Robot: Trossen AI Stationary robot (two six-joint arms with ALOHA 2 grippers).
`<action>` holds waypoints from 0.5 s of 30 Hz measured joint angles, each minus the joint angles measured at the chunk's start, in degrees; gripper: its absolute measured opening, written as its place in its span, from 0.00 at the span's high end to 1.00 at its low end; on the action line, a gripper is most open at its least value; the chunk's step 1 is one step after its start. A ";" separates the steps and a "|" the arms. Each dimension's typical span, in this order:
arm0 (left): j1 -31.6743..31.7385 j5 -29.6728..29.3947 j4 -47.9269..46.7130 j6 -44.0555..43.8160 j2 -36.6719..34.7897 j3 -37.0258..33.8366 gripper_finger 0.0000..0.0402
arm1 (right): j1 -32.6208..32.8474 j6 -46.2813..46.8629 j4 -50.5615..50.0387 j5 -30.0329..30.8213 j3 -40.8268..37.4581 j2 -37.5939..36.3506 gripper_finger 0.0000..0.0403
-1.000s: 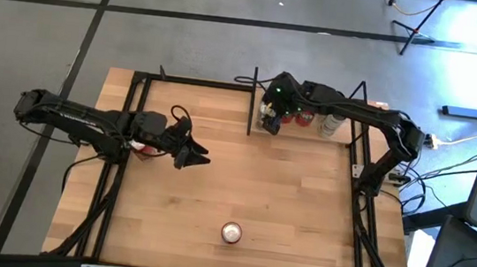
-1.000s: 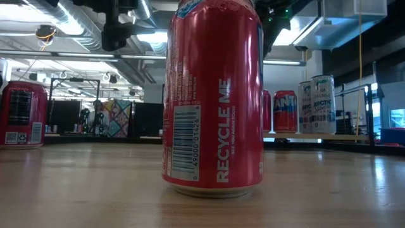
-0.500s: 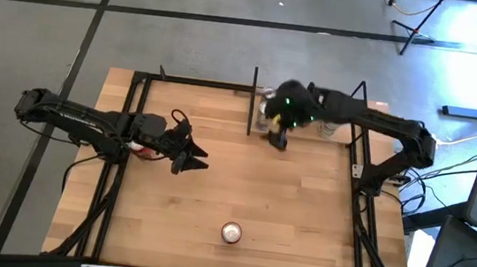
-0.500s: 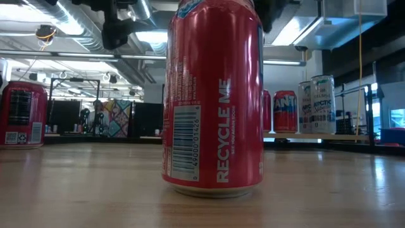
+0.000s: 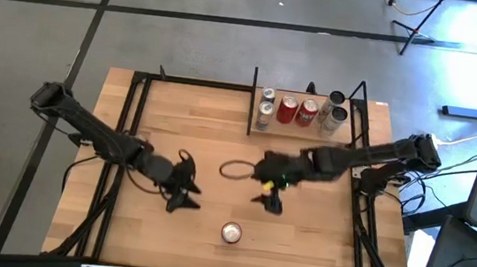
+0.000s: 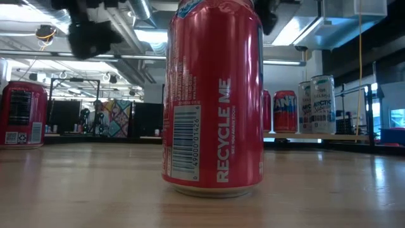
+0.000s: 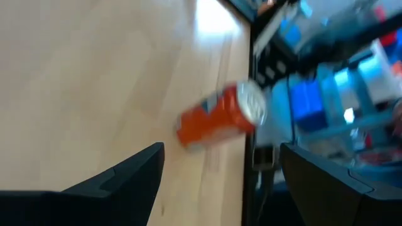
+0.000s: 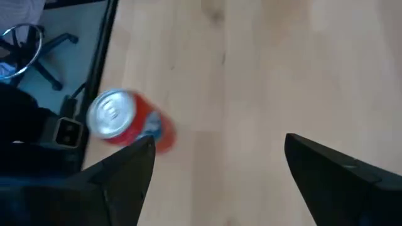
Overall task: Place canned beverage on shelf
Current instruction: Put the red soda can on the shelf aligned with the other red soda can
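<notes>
A red can point(image 5: 231, 232) stands upright near the table's front edge. Both the left gripper point(image 5: 185, 201) and right gripper point(image 5: 270, 202) hover spread wide, holding nothing. Six cans fill the far shelf point(image 5: 303, 130).

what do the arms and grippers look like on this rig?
Both arms are dark, near-black, slim and jointed. A black cable loops off the right arm near its wrist, and green indicator lights glow on that wrist. The left gripper and the right gripper each end in two dark, flat, wedge-shaped fingers with matte faces. No readable markings show.
</notes>
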 joint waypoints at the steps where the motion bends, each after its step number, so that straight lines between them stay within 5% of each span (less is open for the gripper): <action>1: -1.18 -0.09 0.20 0.00 1.20 0.00 0.22 | 1.71 2.28 0.05 1.22 -0.54 -0.06 0.15; 10: -9.14 -6.35 12.77 3.07 14.30 0.00 0.23 | 14.79 31.34 3.63 14.83 -8.50 2.67 0.15; 15: -10.98 -8.70 24.62 3.03 23.19 0.11 0.23 | 18.26 37.42 7.72 19.52 -10.33 7.69 0.15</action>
